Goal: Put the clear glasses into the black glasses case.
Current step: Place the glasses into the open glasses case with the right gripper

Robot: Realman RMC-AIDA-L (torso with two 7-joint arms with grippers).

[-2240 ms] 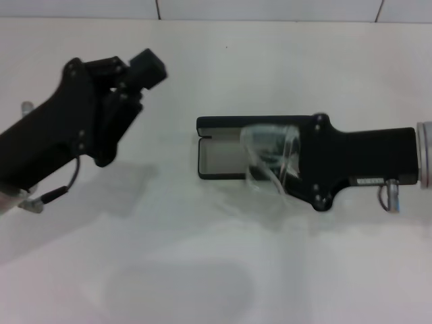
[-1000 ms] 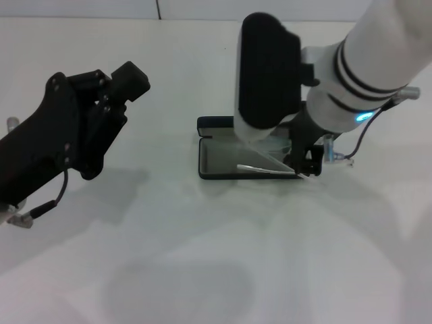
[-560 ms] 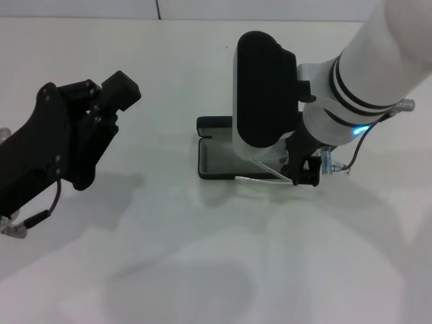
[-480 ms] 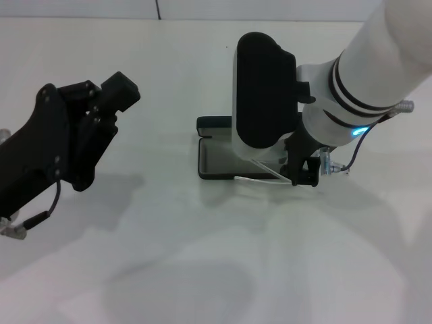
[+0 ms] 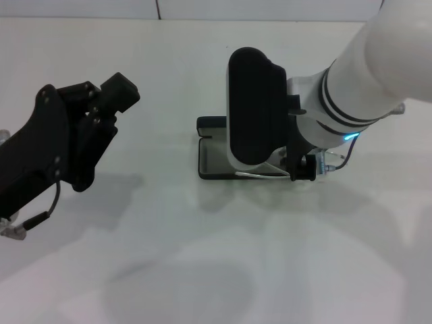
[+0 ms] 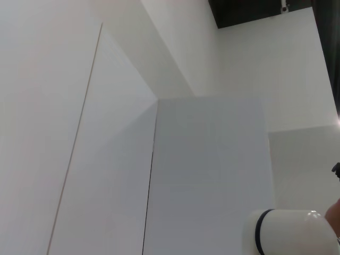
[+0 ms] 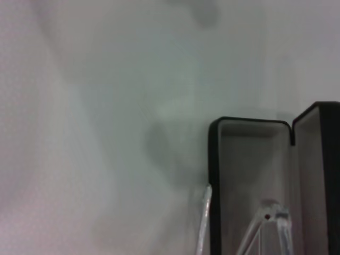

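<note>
The black glasses case [image 5: 214, 162] lies open on the worktop, its grey lining showing and its lid raised along the far edge. The clear glasses [image 7: 265, 226] sit partly inside it, one thin arm [image 7: 203, 220] sticking out over the near wall.

black glasses case [image 5: 214, 162] grey-lined, clear glasses [image 7: 271, 226], white table [image 5: 216, 256]

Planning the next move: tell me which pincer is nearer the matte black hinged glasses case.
Right. The right pincer hangs directly over the matte black hinged glasses case, lowering the transparent plastic glasses into it. The left pincer is raised well off to the case's left, over bare table.
</note>
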